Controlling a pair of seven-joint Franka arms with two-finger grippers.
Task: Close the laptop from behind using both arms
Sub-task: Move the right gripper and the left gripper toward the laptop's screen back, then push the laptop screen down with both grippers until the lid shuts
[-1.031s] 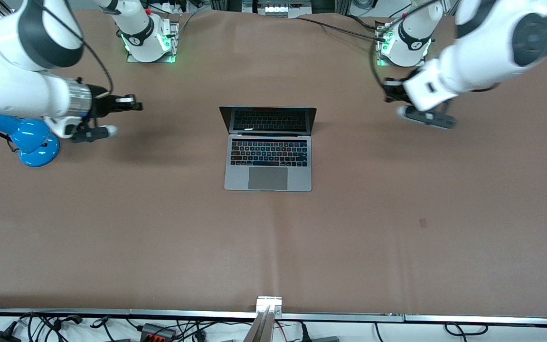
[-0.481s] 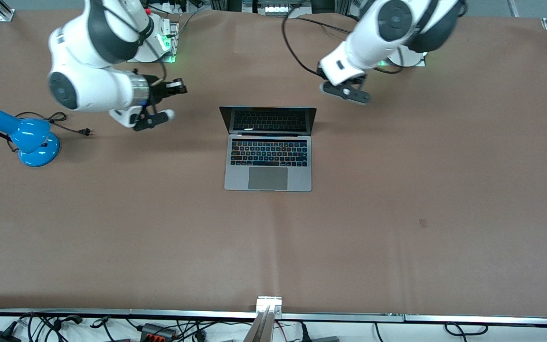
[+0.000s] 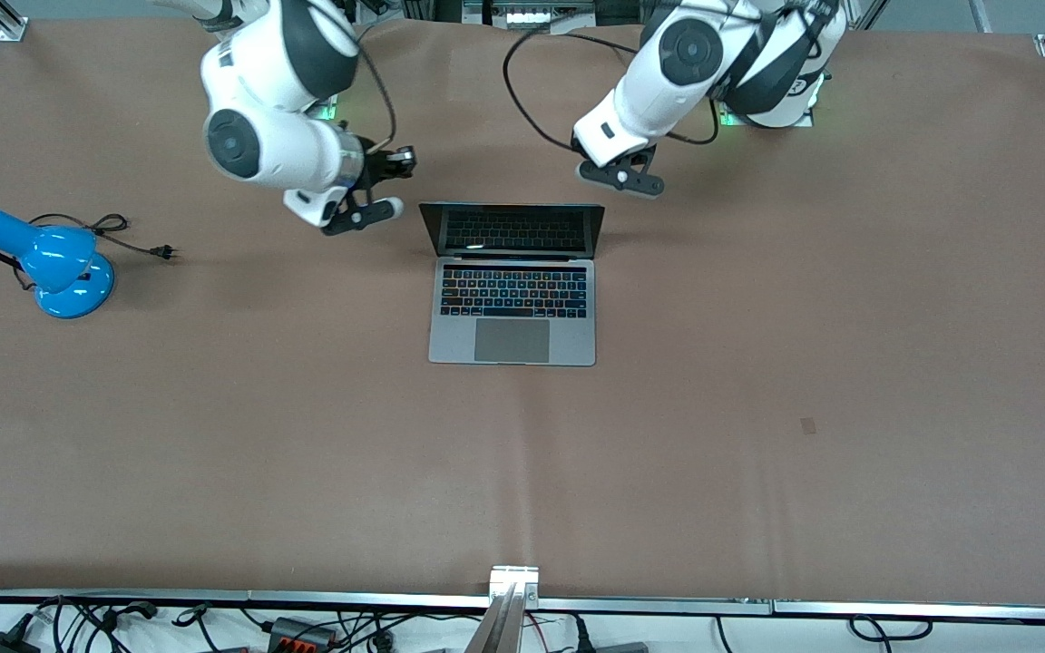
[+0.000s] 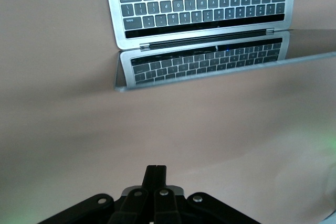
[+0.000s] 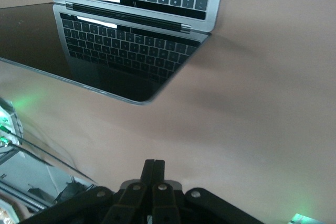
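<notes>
The grey laptop (image 3: 512,308) lies open mid-table, with its dark screen (image 3: 513,229) upright and facing the front camera. My right gripper (image 3: 403,157) is shut and empty, over the table between the lid's corner and the right arm's base. My left gripper (image 3: 600,170) is shut and empty, over the table by the lid's other corner, toward the left arm's base. The left wrist view shows shut fingertips (image 4: 155,171) with the lid edge and keyboard (image 4: 205,3) ahead. The right wrist view shows shut fingertips (image 5: 154,165) and the screen corner (image 5: 126,56).
A blue desk lamp (image 3: 43,263) with a black cord and plug (image 3: 137,238) stands at the right arm's end of the table. The arm bases (image 3: 781,91) stand along the edge farthest from the front camera. The brown mat (image 3: 522,453) spreads out nearer to the front camera than the laptop.
Both arms have swung in from the table's ends toward the laptop's lid. Both grippers now hang close by its two upper corners. The laptop has not moved.
</notes>
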